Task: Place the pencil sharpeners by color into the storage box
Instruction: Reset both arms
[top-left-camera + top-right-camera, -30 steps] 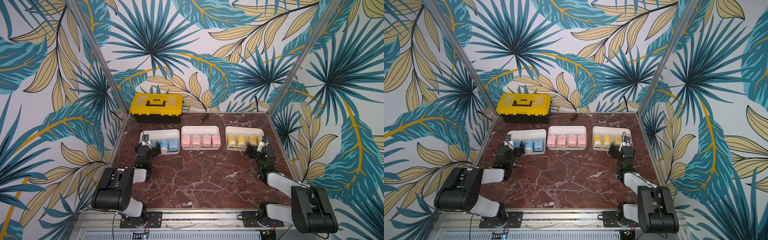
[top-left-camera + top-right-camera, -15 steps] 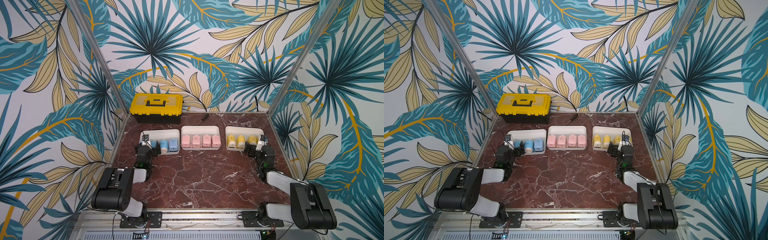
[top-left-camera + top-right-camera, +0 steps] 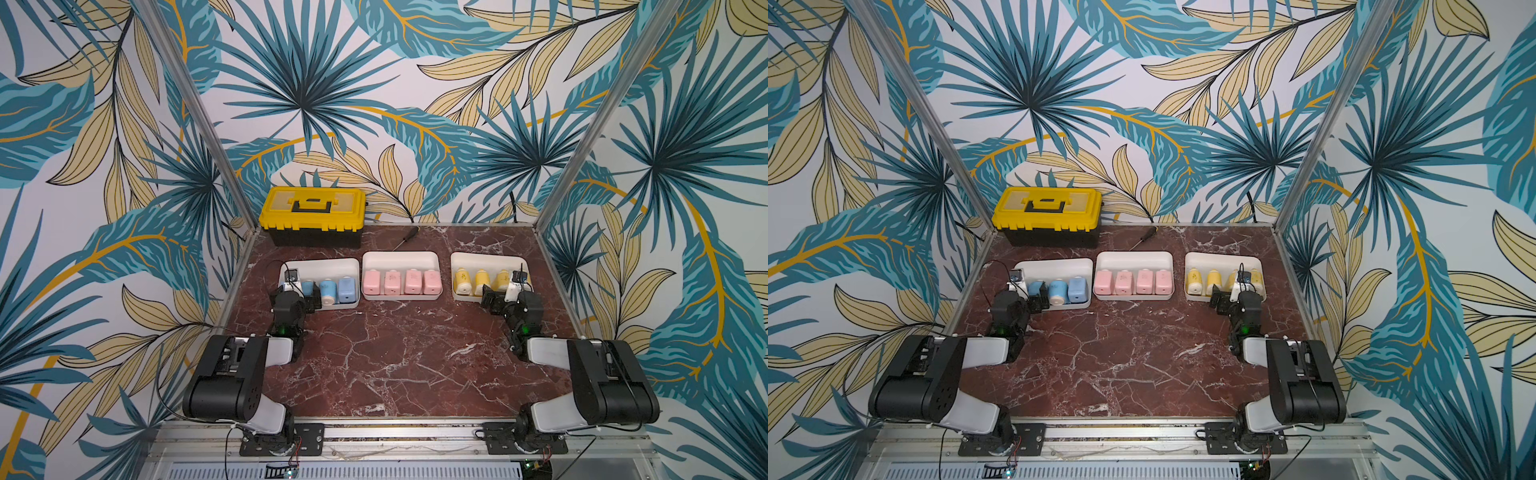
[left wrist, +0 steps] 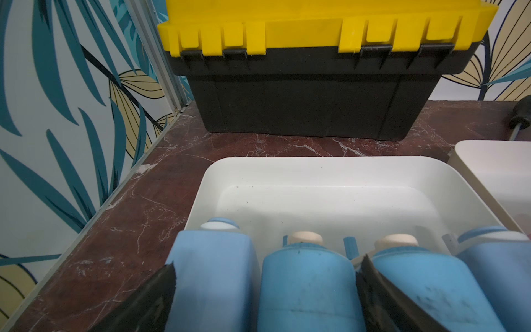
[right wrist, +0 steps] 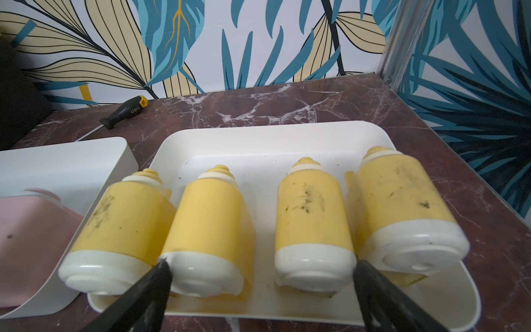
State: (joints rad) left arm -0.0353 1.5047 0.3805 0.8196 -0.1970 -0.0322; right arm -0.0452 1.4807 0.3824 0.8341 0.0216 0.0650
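- Where the marble tabletop (image 3: 395, 365) meets the back wall, a closed yellow-lidded toolbox (image 3: 312, 216) stands in the far left corner, and a black-handled screwdriver (image 5: 124, 111) lies on the marble just beside it.
- Three white trays sit in a row in front of the toolbox, close together but apart.
- Left tray (image 3: 328, 266): the blue pencil sharpeners (image 3: 348, 289) lie side by side along its near wall; the left wrist view shows four of them, white caps pointing toward the toolbox.
- Middle tray (image 3: 401, 259): four pink pencil sharpeners (image 3: 403, 281) lie in a neat row.
- Right tray (image 3: 482, 259): the yellow pencil sharpeners (image 3: 482, 281) lie in a row; the right wrist view shows all four, white bases toward the camera, the one nearest the right wall propped higher on the tray's rim.
- The left gripper (image 4: 264, 290) hangs low over the near edge of the left tray, jaws spread wide; its dark fingers (image 4: 161, 290) stand on either side of two blue sharpeners without clamping them.
- The right gripper (image 5: 260, 283) hovers at the near edge of the right tray, jaws likewise wide apart and holding nothing, with the two middle yellow sharpeners between its fingers (image 5: 155, 283).
- Both arms reach forward from the front edge of the table.
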